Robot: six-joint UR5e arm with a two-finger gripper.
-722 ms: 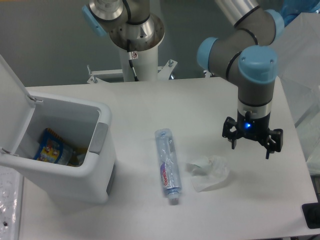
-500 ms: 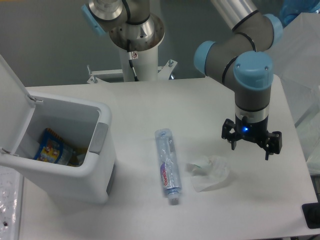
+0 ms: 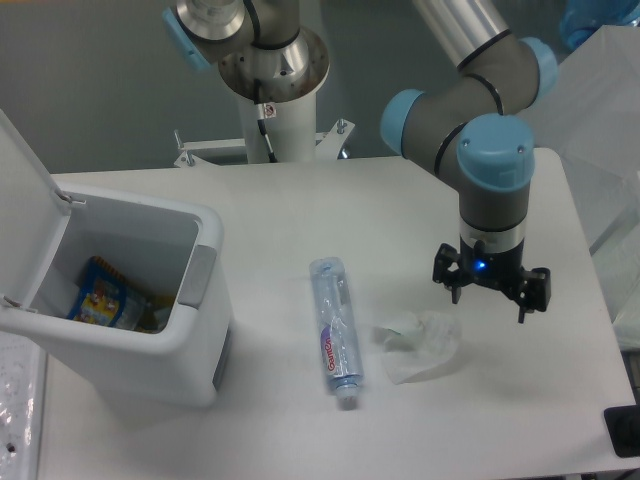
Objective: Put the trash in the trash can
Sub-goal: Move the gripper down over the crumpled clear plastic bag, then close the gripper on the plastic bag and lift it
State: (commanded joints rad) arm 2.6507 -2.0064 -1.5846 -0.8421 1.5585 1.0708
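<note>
The gripper (image 3: 489, 292) is hanging over the bench (image 3: 420, 200) with its two dark fingers (image 3: 450, 284) spread wide and gripping nothing, a blue light glowing on the body between them. The crumpled wrapper (image 3: 419, 345) is lying on the bench just below and to the left of the fingers as the camera sees it, apart from them. The crushed bottle (image 3: 335, 329) is lying flat to the left of the wrapper, close beside it but not touching, with its cap end pointing toward the near edge of the bench and its red-and-blue label facing up. The trash can (image 3: 130, 350) is standing well to the left of the bottle, its flip lid (image 3: 25, 215) tilting up and back so the inside is showing, and a colourful package (image 3: 103, 296) is lying in the bottom. The grey latch panel (image 3: 197, 277) is sitting on the rim that faces the bottle.
</note>
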